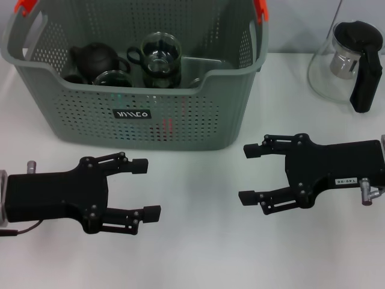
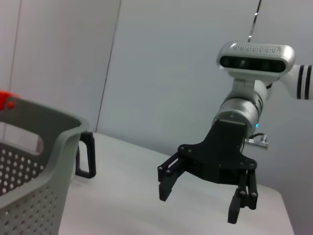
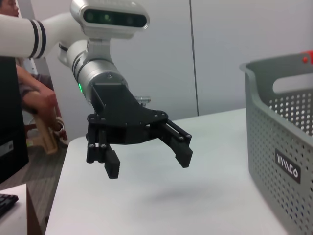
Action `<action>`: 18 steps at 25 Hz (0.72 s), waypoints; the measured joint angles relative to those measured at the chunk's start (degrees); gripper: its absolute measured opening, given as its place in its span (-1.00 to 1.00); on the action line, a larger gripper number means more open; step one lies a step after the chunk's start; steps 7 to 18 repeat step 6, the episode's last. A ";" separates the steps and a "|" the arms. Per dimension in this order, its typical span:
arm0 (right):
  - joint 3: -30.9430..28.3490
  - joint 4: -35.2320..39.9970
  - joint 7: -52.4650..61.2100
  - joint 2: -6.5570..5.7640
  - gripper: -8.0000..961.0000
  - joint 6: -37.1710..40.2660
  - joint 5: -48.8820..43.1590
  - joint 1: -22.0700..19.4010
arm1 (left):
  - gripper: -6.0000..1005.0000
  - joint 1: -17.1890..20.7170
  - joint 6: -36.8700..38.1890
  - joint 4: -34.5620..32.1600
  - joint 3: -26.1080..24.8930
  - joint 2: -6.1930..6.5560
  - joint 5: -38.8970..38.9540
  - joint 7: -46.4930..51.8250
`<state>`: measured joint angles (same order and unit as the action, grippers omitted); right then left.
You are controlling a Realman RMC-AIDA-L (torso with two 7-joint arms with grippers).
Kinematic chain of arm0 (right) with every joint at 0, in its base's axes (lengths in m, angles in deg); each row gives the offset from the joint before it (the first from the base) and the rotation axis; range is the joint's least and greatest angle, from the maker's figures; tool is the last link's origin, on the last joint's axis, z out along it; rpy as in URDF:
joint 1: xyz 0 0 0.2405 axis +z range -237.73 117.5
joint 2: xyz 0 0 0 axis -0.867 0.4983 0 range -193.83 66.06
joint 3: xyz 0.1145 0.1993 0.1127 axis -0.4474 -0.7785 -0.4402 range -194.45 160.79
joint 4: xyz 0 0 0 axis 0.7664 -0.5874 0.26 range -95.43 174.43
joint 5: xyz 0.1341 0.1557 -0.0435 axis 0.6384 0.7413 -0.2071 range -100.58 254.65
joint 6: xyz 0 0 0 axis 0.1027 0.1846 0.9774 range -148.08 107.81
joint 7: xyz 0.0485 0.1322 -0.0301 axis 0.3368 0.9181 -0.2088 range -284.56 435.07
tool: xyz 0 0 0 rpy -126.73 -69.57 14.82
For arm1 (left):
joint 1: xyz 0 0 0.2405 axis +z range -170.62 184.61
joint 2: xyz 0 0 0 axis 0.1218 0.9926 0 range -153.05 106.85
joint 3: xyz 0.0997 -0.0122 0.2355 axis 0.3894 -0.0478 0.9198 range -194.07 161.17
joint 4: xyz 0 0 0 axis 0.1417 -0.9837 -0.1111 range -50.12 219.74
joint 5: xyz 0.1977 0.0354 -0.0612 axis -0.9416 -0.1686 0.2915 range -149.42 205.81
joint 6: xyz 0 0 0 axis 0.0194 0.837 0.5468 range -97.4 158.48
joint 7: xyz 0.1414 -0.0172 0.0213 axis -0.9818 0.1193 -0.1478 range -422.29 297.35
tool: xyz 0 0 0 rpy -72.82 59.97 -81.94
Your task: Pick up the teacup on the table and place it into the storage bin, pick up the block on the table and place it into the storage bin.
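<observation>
White table (image 1: 198, 253) carries a grey-green storage bin (image 1: 138, 114) already holding a glass teacup (image 1: 160, 55), and before it hover the left pincer (image 1: 147, 188) and right pincer (image 1: 251, 173), both wide open and empty; no block visible, so searching blindly risks knocking the bin

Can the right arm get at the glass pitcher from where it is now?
Probably yes. The right pincer hangs open over bare table, and the glass pitcher stands by itself beyond that arm, beside the basket. Nothing lies between, though the pincer points away and would need turning.
</observation>
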<state>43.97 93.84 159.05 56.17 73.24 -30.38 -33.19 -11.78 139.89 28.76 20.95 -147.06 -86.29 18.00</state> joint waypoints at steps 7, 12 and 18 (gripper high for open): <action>0.14 -0.03 0.23 0.07 0.94 -0.04 -0.31 0.12 | 0.87 -0.10 -0.08 0.22 0.05 -0.05 -0.50 0.04; 0.14 -0.03 0.23 0.07 0.94 -0.04 -0.31 0.12 | 0.87 -0.10 -0.08 0.22 0.05 -0.05 -0.50 0.04; 0.14 -0.03 0.23 0.07 0.94 -0.04 -0.31 0.12 | 0.87 -0.10 -0.08 0.22 0.05 -0.05 -0.50 0.04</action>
